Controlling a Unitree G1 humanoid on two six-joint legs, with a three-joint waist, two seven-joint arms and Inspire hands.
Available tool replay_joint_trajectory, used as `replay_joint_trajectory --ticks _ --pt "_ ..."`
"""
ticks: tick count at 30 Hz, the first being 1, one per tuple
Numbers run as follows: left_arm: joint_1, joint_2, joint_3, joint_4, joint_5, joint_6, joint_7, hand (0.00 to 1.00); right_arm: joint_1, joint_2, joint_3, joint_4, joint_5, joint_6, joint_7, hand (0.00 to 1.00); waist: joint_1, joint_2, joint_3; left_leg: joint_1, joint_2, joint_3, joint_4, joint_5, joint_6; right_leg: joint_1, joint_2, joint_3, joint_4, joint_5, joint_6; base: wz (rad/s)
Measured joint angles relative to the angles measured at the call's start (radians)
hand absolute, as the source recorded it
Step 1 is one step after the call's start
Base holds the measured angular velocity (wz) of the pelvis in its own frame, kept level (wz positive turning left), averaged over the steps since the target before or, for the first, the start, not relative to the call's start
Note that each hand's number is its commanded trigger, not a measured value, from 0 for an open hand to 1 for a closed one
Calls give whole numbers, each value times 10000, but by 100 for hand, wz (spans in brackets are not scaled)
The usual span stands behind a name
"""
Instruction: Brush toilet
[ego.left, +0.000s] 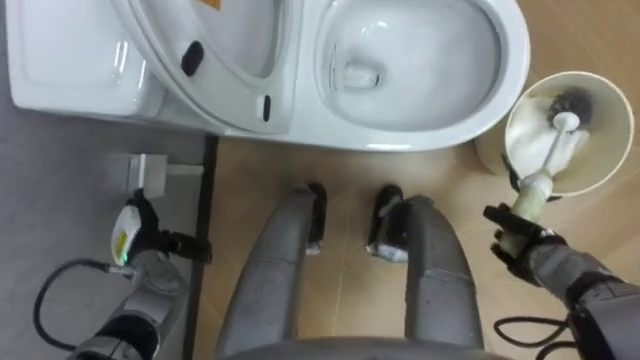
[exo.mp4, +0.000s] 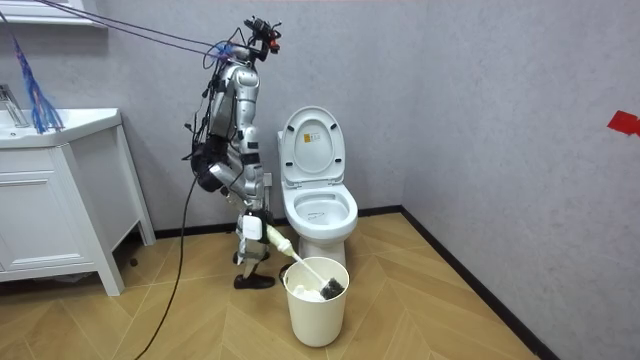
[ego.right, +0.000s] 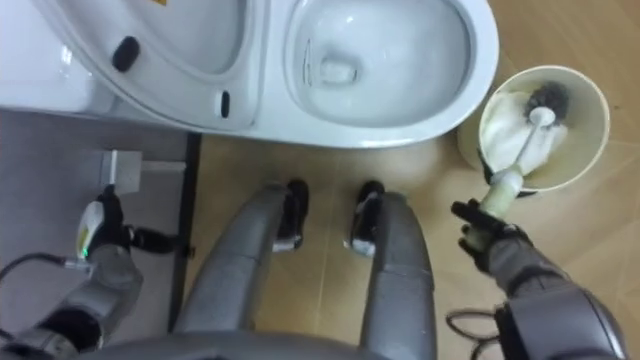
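Standing before toilet (ego.left: 505, 70), clasping brush (ego.left: 556, 148) handle in right hand (ego.left: 516, 240) fingers, bristles down in bin (ego.left: 616, 102); left hand (ego.left: 138, 236) fingers: cannot tell

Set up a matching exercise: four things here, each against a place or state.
Things:
1 brush
2 lid
3 right hand
4 bin

Places or states:
a raised
b on the floor beside the bowl
c closed round the brush handle
d head down in the bin

Pairs: 1-d, 2-a, 3-c, 4-b
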Motion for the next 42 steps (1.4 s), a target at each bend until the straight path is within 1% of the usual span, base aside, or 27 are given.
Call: replay_joint_trajectory --ticks 2,3,5,7,9,11,13,14,16,19,22,24,25,27,28,29,30,32,33,34,35,36,37,38,39,41,42 --pt "147 11 174 68 -6 -180 -5 0 278 214 -244 -58 84 1 16 100 -110 -112 -67 725 -10 59 -598 153 98 735 28 27 -615 162 101 -3" --pt "182 9 195 82 -9 -210 -9 0 359 250 -356 -82 143 1 14 100 -139 -126 -72 919 -13 75 -721 175 129 924 29 27 -740 183 135 0" --pt "369 4 394 229 -10 -342 -210 0 654 353 -455 -286 441 6 15 100 -250 -202 -123 1663 -46 163 -1226 236 225 1647 9 48 -1210 249 249 -2" --pt "445 7 572 384 -3 -370 -411 0 887 410 -490 -325 475 6 16 100 -269 -297 -157 2181 -73 258 -1573 272 288 2088 5 162 -1482 289 336 -10" --pt "637 15 877 441 14 -381 -610 0 1124 490 -769 -380 491 -3 13 100 -290 -347 -155 2667 -64 312 -1874 297 331 2544 12 233 -1766 326 410 -9" --pt "1007 27 1244 446 14 -406 -724 0 1467 565 -1002 -575 803 -83 5 100 -357 -439 -180 3265 -65 324 -2216 298 351 3131 23 252 -2122 339 469 -4" --pt "1200 41 1414 479 18 -367 -898 0 1636 591 -1159 -564 867 -94 -14 100 -403 -528 -177 3671 -64 316 -2457 306 370 3538 25 231 -2362 346 502 4" --pt "1329 41 1507 508 15 -357 -1015 0 1738 627 -1172 -567 998 -120 -27 100 -488 -564 -180 3928 -58 301 -2594 314 385 3832 23 166 -2523 351 520 11" --pt "1373 15 1631 621 24 -356 -1180 0 1842 678 -1182 -558 1085 -178 -30 100 -542 -609 -167 4254 -62 262 -2744 317 390 4202 18 100 -2692 343 542 11" --pt "1372 2 1656 737 48 -367 -1405 0 1938 756 -1199 -549 1059 -261 -89 100 -635 -610 -176 4717 -55 192 -2981 317 399 4750 36 -22 -3027 348 571 9" --pt "1621 2 1768 718 122 -391 -1491 0 2222 780 -1449 -958 928 -280 -219 100 -784 -605 -184 5397 -58 200 -3388 331 414 5429 49 -44 -3403 357 620 4" --pt "1767 -25 1921 740 262 -390 -1483 0 2471 785 -1570 -1251 449 -379 -367 100 -846 -611 -195 5838 -62 222 -3697 369 431 5843 52 -48 -3666 368 642 0" --pt "1896 -21 2015 740 301 -405 -1483 0 2621 786 -1566 -1477 -30 -466 -469 100 -835 -631 -220 6120 -61 236 -3901 377 431 6102 64 -40 -3838 370 652 -4" --pt "2214 -8 2093 724 307 -475 -1477 0 2888 784 -1567 -1879 -826 -484 -632 100 -863 -658 -258 6557 -53 276 -4225 396 430 6488 103 2 -4079 382 678 -6" --pt "2434 -17 2112 627 307 -460 -1476 0 3075 787 -1566 -2162 -1427 -496 -761 100 -973 -679 -290 6864 -55 268 -4461 437 430 6779 128 17 -4260 407 706 0" --pt "2695 -43 2147 469 371 -463 -1474 0 3317 789 -1574 -2543 -2184 -499 -914 100 -1029 -704 -310 7219 -66 260 -4750 501 434 7106 152 41 -4495 450 734 0" --pt "2817 -76 2229 396 464 -472 -1474 0 3448 794 -1577 -2797 -2596 -501 -996 100 -1039 -724 -323 7398 -66 285 -4909 526 433 7244 170 95 -4602 464 741 -9" --pt "3117 -213 2534 371 614 -500 -1453 0 3809 846 -1586 -3983 -4379 -505 -1348 100 -1018 -798 -356 7921 -60 350 -5322 597 424 7595 196 197 -4768 470 748 -17" --pt "3168 -212 2548 370 734 -505 -1453 0 3877 863 -1586 -4307 -4835 -531 -1418 100 -1054 -814 -367 8003 -54 348 -5356 603 418 7643 198 178 -4783 470 748 -8" --pt "3202 -219 2592 357 911 -520 -1452 0 4023 880 -1582 -4794 -5715 -689 -1464 100 -1067 -873 -369 8155 -35 437 -5427 611 409 7792 210 184 -4890 471 747 -10" --pt "3219 -263 2688 274 946 -530 -1430 0 4183 890 -1573 -5424 -6677 -734 -1612 100 -996 -936 -368 8305 -7 543 -5488 614 405 7905 240 266 -4939 472 745 -13" --pt "3245 -289 2753 251 993 -537 -1424 0 4272 913 -1572 -5821 -7195 -735 -1702 100 -970 -948 -366 8360 -1 554 -5516 614 405 7941 249 275 -4944 473 744 -10" --pt "3271 -301 2832 274 1135 -538 -1431 0 4379 987 -1568 -6456 -8185 -793 -1788 100 -996 -956 -365 8492 17 553 -5611 614 404 8115 271 263 -5090 487 736 0" --pt "3265 -312 2938 270 1212 -538 -1449 0 4397 1048 -1561 -6837 -9111 -973 -1797 100 -1009 -958 -366 8599 57 564 -5640 614 403 8300 284 257 -5316 579 737 0" --pt "3264 -322 2991 244 1251 -538 -1451 0 4429 1059 -1561 -7065 -9638 -998 -1809 100 -1010 -946 -366 8633 85 568 -5641 616 401 8392 300 244 -5439 651 731 0" --pt "3231 -334 3147 100 1374 -539 -1452 0 4490 1060 -1505 -7702 -11533 -1199 -1825 100 -985 -947 -357 8764 100 562 -5748 628 382 8589 385 229 -5688 746 737 2" --pt "3223 -329 3150 91 1374 -539 -1452 0 4488 1058 -1454 -7763 -11945 -1253 -1825 100 -967 -942 -360 8785 102 568 -5770 631 379 8619 393 242 -5719 762 738 0"
